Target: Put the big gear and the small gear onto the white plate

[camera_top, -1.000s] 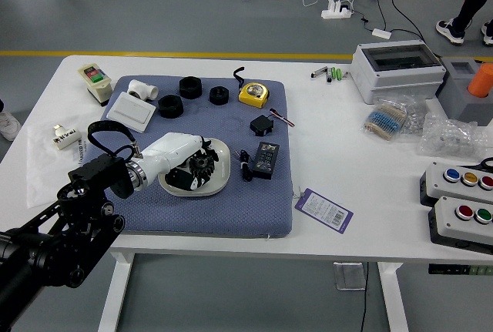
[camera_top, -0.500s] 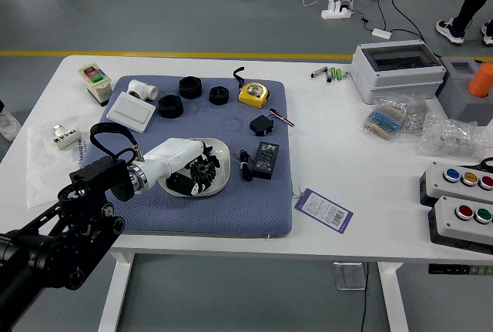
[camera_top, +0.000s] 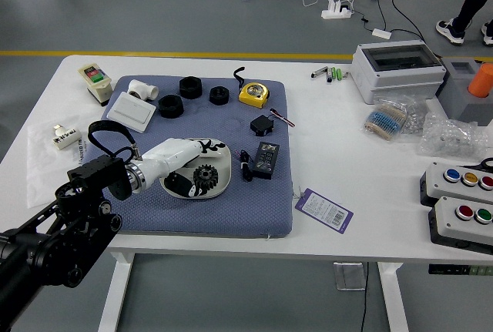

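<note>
My left hand (camera_top: pixel 194 164) is over the white plate (camera_top: pixel 222 155) on the blue mat, its black fingers spread and nothing held between them. A black toothed gear (camera_top: pixel 206 178) lies on the plate, just below the fingers in the picture and beside the lower ones. The hand covers the plate's left part, and I cannot tell whether a second gear is under it. The right hand is out of view.
Right of the plate lie a black cable (camera_top: pixel 246 166) and a black box (camera_top: pixel 266 160). Behind are a black adapter (camera_top: pixel 262 125), a yellow tape measure (camera_top: pixel 253 94), black rings (camera_top: pixel 171 105) and a white box (camera_top: pixel 132 112). A purple tag (camera_top: pixel 324 209) lies right of the mat.
The left hand's fingers have opened and drawn away from the gear, which now shows uncovered on the plate. The arm itself has barely shifted.
</note>
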